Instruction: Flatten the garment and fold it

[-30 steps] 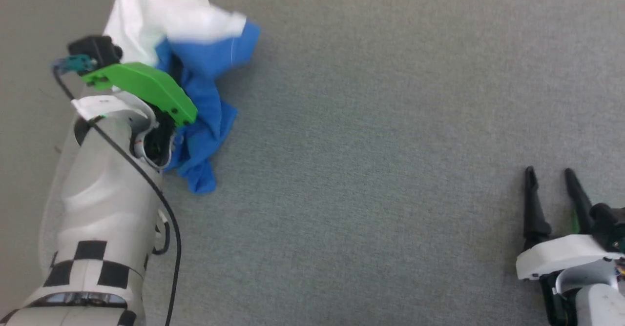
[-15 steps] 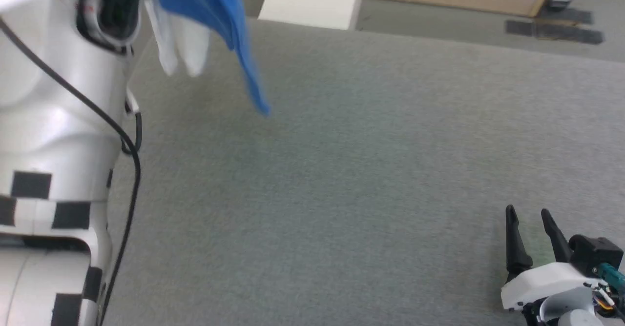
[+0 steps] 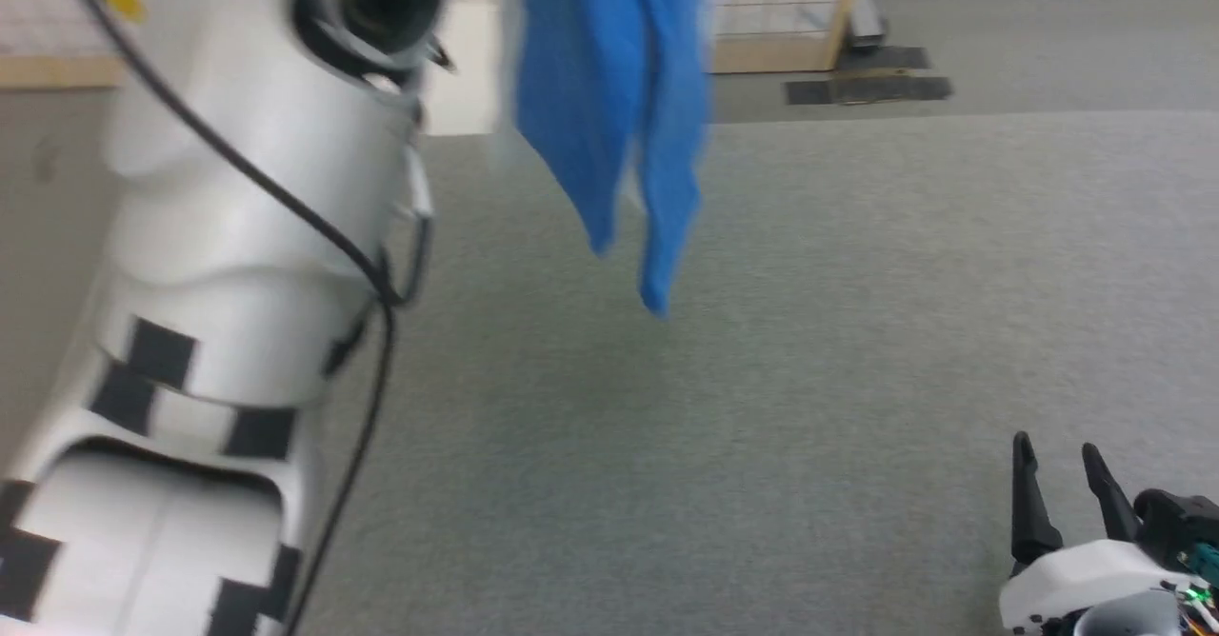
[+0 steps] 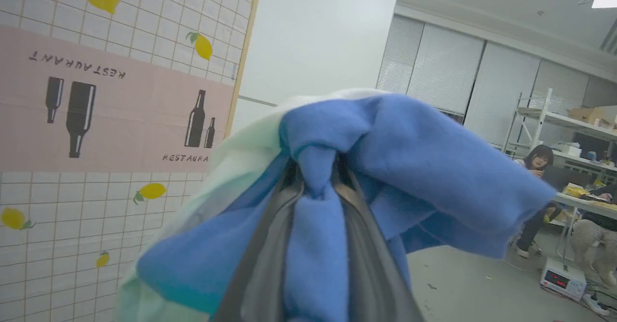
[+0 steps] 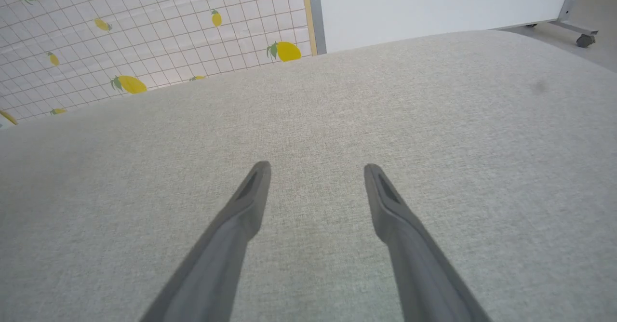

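The garment hangs in the air above the grey fabric table, its blue sleeves dangling clear of the surface. My raised left forearm stands at the left of the head view. In the left wrist view my left gripper is shut on a bunched fold of the garment, blue cloth with pale white cloth behind it. My right gripper is low at the table's front right, open, with nothing between its fingers and only table beneath.
A lemon-patterned tiled partition and a white panel stand beyond the table's far edge. A person sits at a desk far off, near shelving.
My left arm has lifted the garment off the table, and it now hangs free. The head camera has tilted up. The right gripper has stayed open but has moved.
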`<state>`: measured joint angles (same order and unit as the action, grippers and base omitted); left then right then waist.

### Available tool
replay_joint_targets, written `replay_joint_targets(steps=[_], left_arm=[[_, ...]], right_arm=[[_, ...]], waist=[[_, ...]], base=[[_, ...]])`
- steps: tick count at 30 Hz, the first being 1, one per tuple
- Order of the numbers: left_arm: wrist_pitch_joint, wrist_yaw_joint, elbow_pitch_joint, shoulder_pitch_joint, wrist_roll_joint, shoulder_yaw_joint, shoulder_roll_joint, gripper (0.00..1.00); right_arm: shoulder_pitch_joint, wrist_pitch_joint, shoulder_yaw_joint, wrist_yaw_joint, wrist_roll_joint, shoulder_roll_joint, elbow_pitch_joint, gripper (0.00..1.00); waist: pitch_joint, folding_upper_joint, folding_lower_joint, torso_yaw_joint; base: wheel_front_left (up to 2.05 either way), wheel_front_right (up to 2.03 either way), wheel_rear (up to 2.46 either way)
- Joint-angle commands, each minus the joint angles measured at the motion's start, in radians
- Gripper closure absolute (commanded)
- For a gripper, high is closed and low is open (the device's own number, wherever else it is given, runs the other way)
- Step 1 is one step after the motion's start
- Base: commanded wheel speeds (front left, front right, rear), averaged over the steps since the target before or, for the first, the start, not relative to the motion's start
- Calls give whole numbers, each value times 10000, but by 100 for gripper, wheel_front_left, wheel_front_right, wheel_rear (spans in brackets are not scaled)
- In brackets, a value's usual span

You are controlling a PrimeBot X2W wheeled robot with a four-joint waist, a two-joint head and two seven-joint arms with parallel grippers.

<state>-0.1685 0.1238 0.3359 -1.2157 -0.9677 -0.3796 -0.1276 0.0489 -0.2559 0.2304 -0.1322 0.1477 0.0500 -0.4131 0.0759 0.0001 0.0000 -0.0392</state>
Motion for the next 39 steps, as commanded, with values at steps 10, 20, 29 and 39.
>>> replay_joint_targets(steps=[10,20,29,39], left_arm=[[-1062,68,1315,3415,378,-2913,160,100],[-2278,69,3986,5847,666,-4936,177,100],[-1320,68,3092,5649,-924,-3339,6,0],[2871,-339,1341,6183,-274,-1337,-1713,0]], right_arm=[[-368,-58,300,15,-65,3,14,0],[-230,-58,274,15,78,3,-48,0],[-327,-58,355,15,49,3,104,0],[-526,-58,216,15,165,3,183,0]], waist=[[32,-1,0,-1131],[315,-1,0,-1079],[-70,-1,0,-490],[-735,-1,0,144]], base=[[0,0,0],[0,0,0],[0,0,0],[0,0,0]])
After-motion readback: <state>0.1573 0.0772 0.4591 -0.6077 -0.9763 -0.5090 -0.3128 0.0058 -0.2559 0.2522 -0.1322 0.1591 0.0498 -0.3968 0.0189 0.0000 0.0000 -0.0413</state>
